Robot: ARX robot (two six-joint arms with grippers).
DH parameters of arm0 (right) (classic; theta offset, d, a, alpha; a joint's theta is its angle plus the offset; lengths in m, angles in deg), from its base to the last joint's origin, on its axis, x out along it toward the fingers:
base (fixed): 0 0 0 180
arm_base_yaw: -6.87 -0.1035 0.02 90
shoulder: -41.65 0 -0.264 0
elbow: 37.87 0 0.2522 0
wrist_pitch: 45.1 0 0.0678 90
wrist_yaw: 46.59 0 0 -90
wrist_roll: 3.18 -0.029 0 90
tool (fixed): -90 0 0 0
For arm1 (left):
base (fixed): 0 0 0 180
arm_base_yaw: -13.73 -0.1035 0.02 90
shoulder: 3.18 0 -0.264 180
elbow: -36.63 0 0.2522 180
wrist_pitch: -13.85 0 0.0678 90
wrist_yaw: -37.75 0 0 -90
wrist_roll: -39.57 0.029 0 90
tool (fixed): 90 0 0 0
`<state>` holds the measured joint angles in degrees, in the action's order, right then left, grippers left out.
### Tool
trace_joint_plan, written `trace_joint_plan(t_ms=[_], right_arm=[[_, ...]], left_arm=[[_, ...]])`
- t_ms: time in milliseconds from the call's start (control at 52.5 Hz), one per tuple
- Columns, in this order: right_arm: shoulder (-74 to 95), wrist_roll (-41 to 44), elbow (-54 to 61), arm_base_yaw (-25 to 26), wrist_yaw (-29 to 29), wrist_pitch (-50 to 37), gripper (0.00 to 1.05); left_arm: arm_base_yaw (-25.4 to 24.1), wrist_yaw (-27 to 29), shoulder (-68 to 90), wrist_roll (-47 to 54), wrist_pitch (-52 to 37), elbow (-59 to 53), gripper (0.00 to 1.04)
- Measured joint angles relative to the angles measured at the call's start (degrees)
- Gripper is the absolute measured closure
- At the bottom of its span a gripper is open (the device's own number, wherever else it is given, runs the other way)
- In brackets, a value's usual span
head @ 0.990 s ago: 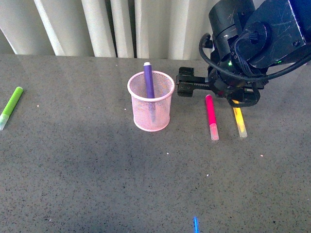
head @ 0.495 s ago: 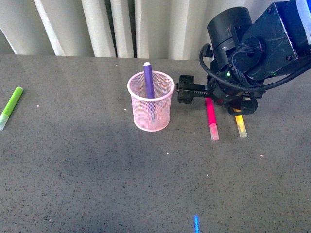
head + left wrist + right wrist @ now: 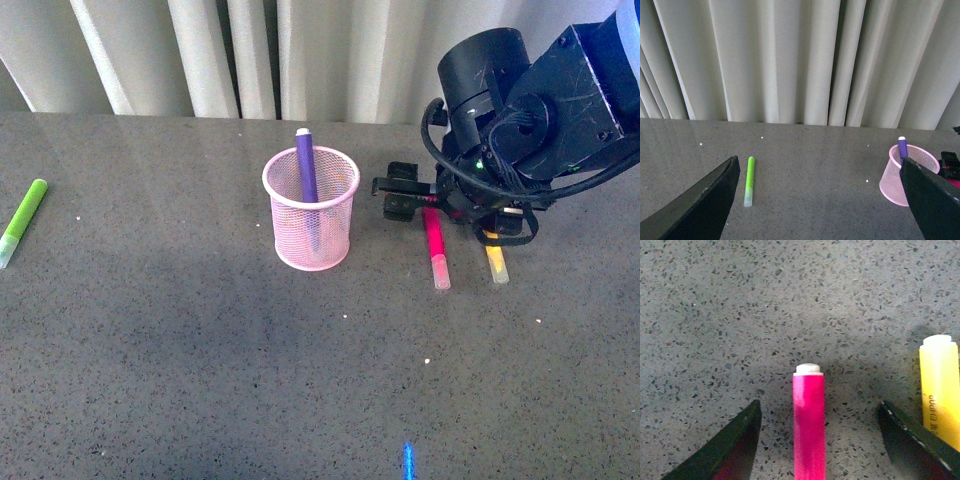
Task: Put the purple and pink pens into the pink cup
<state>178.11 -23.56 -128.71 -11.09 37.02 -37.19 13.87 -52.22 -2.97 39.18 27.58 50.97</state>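
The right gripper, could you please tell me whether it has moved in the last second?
Yes. The right gripper has drawn away from the pink cup, sideways toward the pink pen, whose far end it now straddles.

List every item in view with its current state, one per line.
pink cup: upright, holding one pen.
purple pen: standing inside the cup, leaning.
pink pen: lying flat, not gripped.
right gripper: open, fingers flanking the pink pen.
left gripper: open, empty.
yellow marker: lying flat beside the pink pen.
green marker: lying flat, alone.
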Motion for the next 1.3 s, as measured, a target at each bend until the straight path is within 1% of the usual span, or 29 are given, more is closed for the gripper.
trace_joint_plan(t_ms=[171,248,267,343,476,648,743,800,857,952,1048,1086,1295], right_arm=[[0.0,0.0,0.2,0.5,-0.2,-0.2,0.60],[0.0,0.0,0.4,0.6,-0.1,-0.8,0.74],[0.0,0.0,0.6,0.7,-0.1,-1.2,0.79],[0.0,1.2,1.3,0.7,0.2,-3.8,0.92],[0.0,3.7,2.9,0.4,2.0,-8.8,0.93],[-0.4,4.8,4.6,0.2,-0.7,-15.6,0.93],[-1.7,6.8,6.1,0.1,-3.0,-21.2,0.93],[-2.8,7.8,6.8,0.0,-3.2,-24.0,0.93],[-4.9,9.9,7.8,-0.3,-3.9,-28.5,0.93],[-7.6,13.2,8.9,-1.0,-2.6,-34.7,0.93],[-11.5,19.8,10.9,-4.0,1.5,-44.5,0.93],[-12.3,21.6,11.3,-5.4,2.3,-46.8,0.93],[-12.9,26.3,11.5,-11.5,1.9,-49.8,0.93]], left_arm=[[0.0,0.0,0.0,0.0,0.0,0.0,0.07],[0.0,0.0,0.0,0.0,0.0,0.0,0.07],[0.0,0.0,0.0,0.0,0.0,0.0,0.07],[0.0,0.0,0.0,0.0,0.0,0.0,0.07],[0.0,0.0,0.0,0.0,0.0,0.0,0.07],[0.0,0.0,0.0,0.0,0.0,0.0,0.07],[0.0,0.0,0.0,0.0,0.0,0.0,0.07],[0.0,0.0,0.0,0.0,0.0,0.0,0.07],[0.0,0.0,0.0,0.0,0.0,0.0,0.07],[0.0,0.0,0.0,0.0,0.0,0.0,0.07],[0.0,0.0,0.0,0.0,0.0,0.0,0.07],[0.0,0.0,0.0,0.0,0.0,0.0,0.07],[0.0,0.0,0.0,0.0,0.0,0.0,0.07]])
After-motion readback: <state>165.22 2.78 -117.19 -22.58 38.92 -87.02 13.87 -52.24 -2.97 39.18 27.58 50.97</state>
